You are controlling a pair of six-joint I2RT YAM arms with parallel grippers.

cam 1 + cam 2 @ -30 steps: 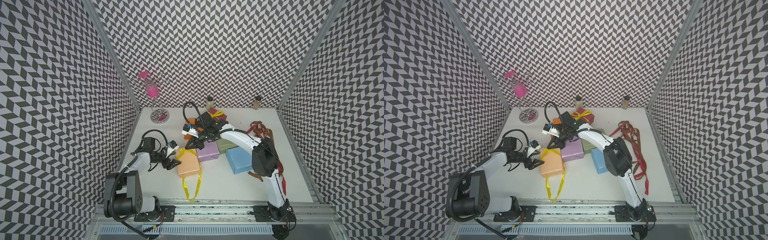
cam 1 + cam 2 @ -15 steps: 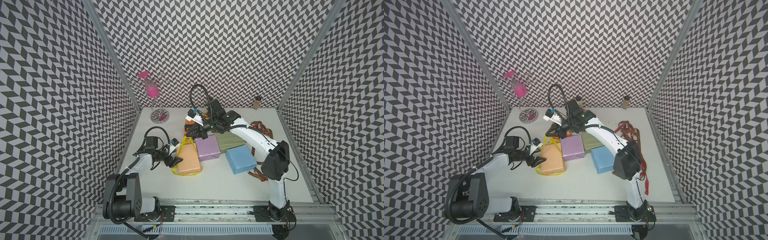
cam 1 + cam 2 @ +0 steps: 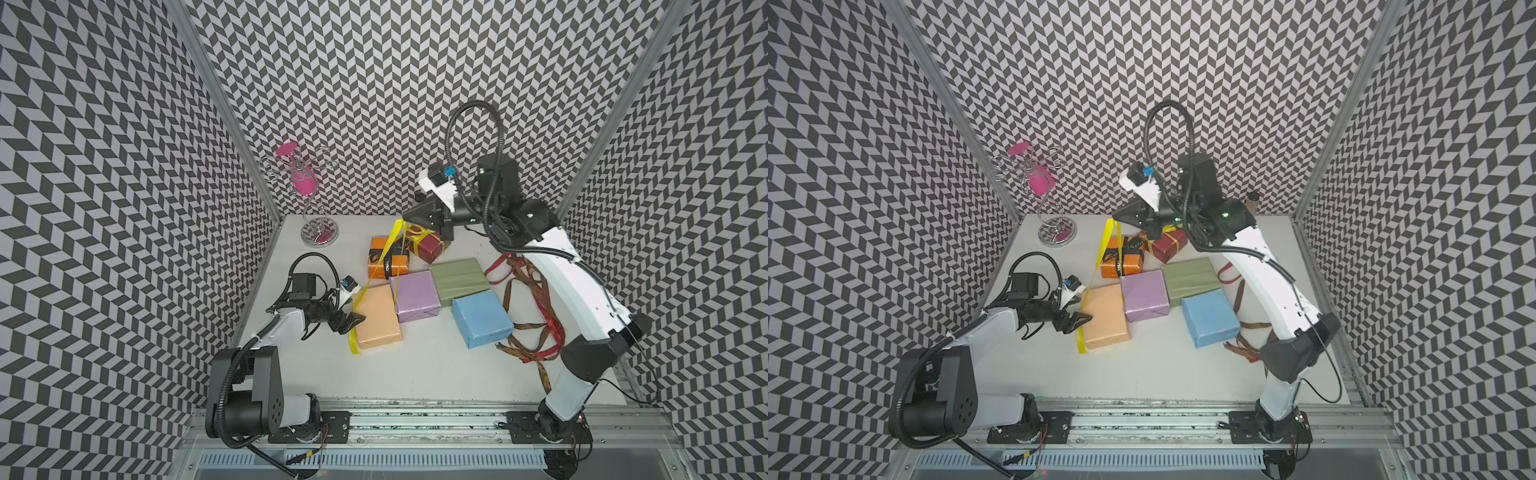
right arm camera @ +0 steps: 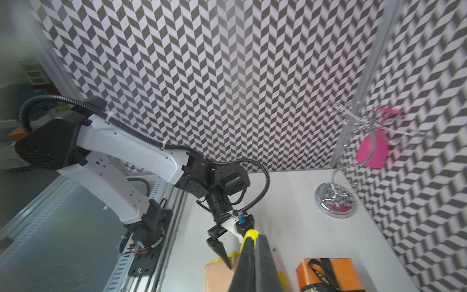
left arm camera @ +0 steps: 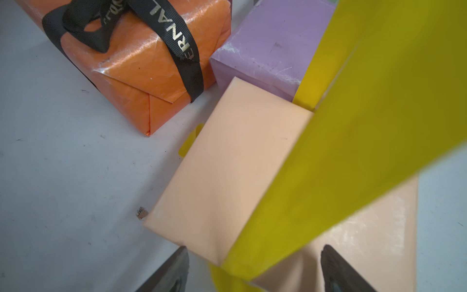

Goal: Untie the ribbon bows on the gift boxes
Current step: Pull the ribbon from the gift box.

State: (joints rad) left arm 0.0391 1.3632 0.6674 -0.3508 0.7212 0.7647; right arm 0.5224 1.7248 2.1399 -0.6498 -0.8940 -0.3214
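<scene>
Moved: right gripper [image 3: 404, 219] has climbed from low over the boxes to high by the back wall, hauling the thin flat yellow ribbon [image 3: 390, 240] up.
Right fingers: pinched shut on that ribbon.
Ribbon now: taut, slanting down to the small peach paper-wrapped box [image 3: 376, 318]; its loose tail has left the table front.
Meaning: bow likely undone, ribbon probably still caught under the box.
Left gripper [image 3: 352, 325]: fingers spread wide, empty, at the box's end.
Writing: "ERNAL" on the black ribbon [image 5: 177, 38] around the orange paper-wrapped box [image 5: 141, 73]; rest unreadable.

Bare tabletop [image 3: 415, 374] is lying open in front of the boxes. A taut yellow ribbon [image 3: 394, 232] is slanting above the orange box [image 3: 376, 249] and peach box [image 3: 376, 320]. Loose brown ribbons [image 3: 524, 353] are cluttering the right side.
</scene>
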